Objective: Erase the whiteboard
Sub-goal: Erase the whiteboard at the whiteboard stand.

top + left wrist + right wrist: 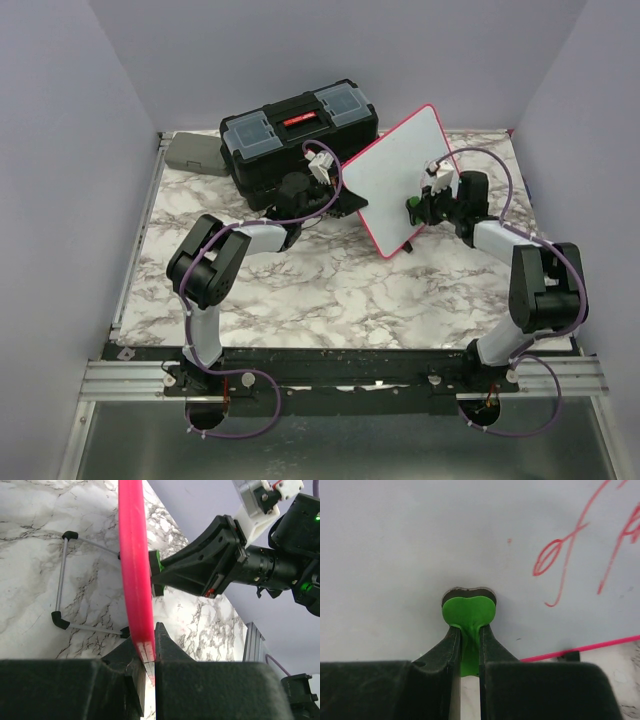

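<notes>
The whiteboard (392,172), white with a pink-red frame, stands tilted on the marble table. My left gripper (341,197) is shut on its left edge. In the left wrist view the frame (134,570) runs down between the left gripper (150,642) jaws. My right gripper (418,210) is shut on a green heart-shaped eraser (411,206) and presses it flat against the board face. The right wrist view shows the eraser (468,611) in the right gripper (469,629) on the white surface (410,540). Red handwriting (562,560) lies to its upper right.
A black toolbox (298,135) with a red latch stands behind the board, and a grey case (195,153) lies at the back left. The board's wire stand with black feet (60,620) rests on the marble table (320,290). Purple walls close in three sides.
</notes>
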### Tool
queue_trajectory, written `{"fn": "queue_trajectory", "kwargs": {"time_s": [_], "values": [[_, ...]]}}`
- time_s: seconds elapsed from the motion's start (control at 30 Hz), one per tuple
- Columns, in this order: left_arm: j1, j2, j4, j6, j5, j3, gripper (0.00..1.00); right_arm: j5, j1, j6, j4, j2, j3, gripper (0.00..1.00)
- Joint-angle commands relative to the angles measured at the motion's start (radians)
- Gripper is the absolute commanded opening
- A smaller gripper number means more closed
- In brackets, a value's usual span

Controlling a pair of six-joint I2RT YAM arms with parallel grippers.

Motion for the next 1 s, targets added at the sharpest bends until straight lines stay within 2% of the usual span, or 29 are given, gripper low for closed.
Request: {"fn": "queue_trajectory", "kwargs": {"time_s": [0.0,0.1,0.17,0.2,0.3,0.37,0.47,0.63,0.73,0.87,0.97], "values": [[-0.038,-0.014,0.026,-0.035,0.147,0.01,0.0,0.31,0.005,0.134,0.182,-0.004,-0.008,0.01],[-0.038,-0.013,0.026,-0.035,0.146,0.01,0.0,0.29,0.005,0.125,0.186,-0.011,-0.016,0.01],[-0.038,-0.013,0.027,-0.037,0.147,0.01,0.0,0.225,0.005,0.112,0.164,-0.013,-0.008,0.0],[-0.038,-0.014,0.026,-0.037,0.147,0.012,0.0,0.147,0.005,0.072,0.11,-0.012,0.009,0.01],[-0.04,-0.012,0.025,-0.037,0.148,0.017,0.0,-0.283,0.005,-0.163,-0.188,0.029,0.102,0.01],[-0.039,-0.013,0.023,-0.037,0.148,0.019,0.0,-0.428,0.01,-0.247,-0.321,0.059,0.137,0.01],[-0.04,-0.016,0.022,-0.035,0.147,0.013,0.0,-0.343,0.012,-0.216,-0.252,0.033,0.11,0.01],[-0.04,-0.016,0.025,-0.036,0.147,0.012,0.0,0.137,0.01,0.044,0.05,0.002,0.034,0.01],[-0.04,-0.017,0.02,-0.035,0.148,0.015,0.0,0.33,0.01,0.132,0.159,-0.003,0.005,0.01],[-0.04,-0.018,0.013,-0.03,0.149,0.021,0.0,0.401,0.01,0.174,0.246,-0.012,-0.017,0.01],[-0.039,-0.014,0.012,-0.031,0.15,0.022,0.0,0.273,0.01,0.145,0.217,-0.013,-0.007,0.01]]}}
